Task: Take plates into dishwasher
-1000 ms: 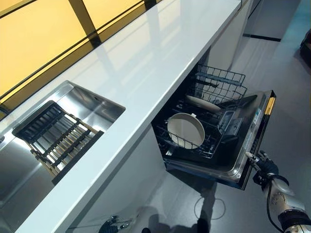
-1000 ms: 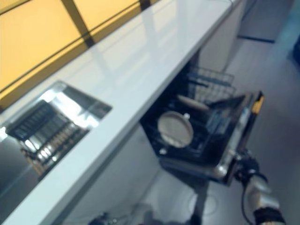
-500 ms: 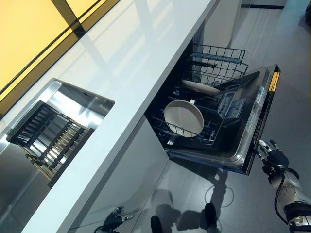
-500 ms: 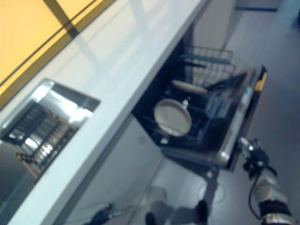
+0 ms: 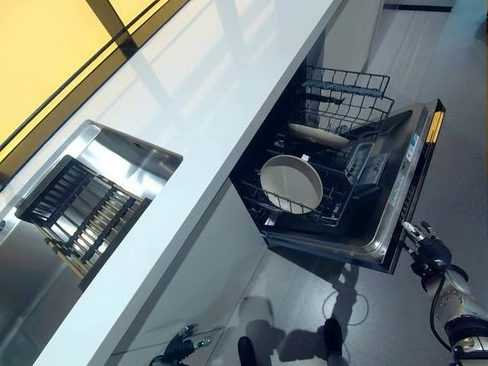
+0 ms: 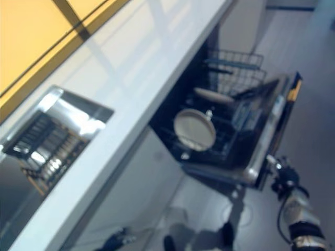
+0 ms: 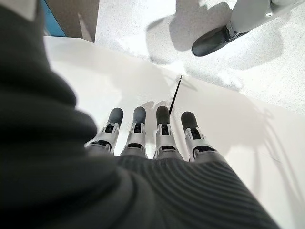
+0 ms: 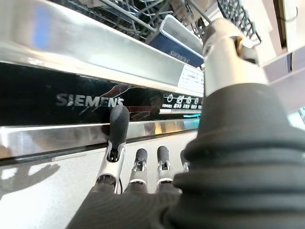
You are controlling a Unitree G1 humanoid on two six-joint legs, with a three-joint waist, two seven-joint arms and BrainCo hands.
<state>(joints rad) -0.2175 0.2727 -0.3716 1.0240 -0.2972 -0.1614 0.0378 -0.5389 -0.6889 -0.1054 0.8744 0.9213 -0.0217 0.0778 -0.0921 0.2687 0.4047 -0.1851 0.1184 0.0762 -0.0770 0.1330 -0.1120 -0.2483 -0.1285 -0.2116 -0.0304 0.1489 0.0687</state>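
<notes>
Right hand (image 5: 427, 249), fingers straight & holding nothing, sits just beside dishwasher door (image 5: 396, 200) edge (plate (image 5: 290, 183) upright in lower rack (image 5: 329, 200)); left hand (image 7: 152, 138) open, low near floor.

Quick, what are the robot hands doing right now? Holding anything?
Left robot hand: open, fingers straight, holding nothing.
Right robot hand: open, empty, beside the dishwasher door.

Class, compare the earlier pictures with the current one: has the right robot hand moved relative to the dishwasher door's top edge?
Yes. A second ago the right robot hand sat against the top edge of the dishwasher door; now it lies just off that edge, fingers straight, on the floor side.
</notes>
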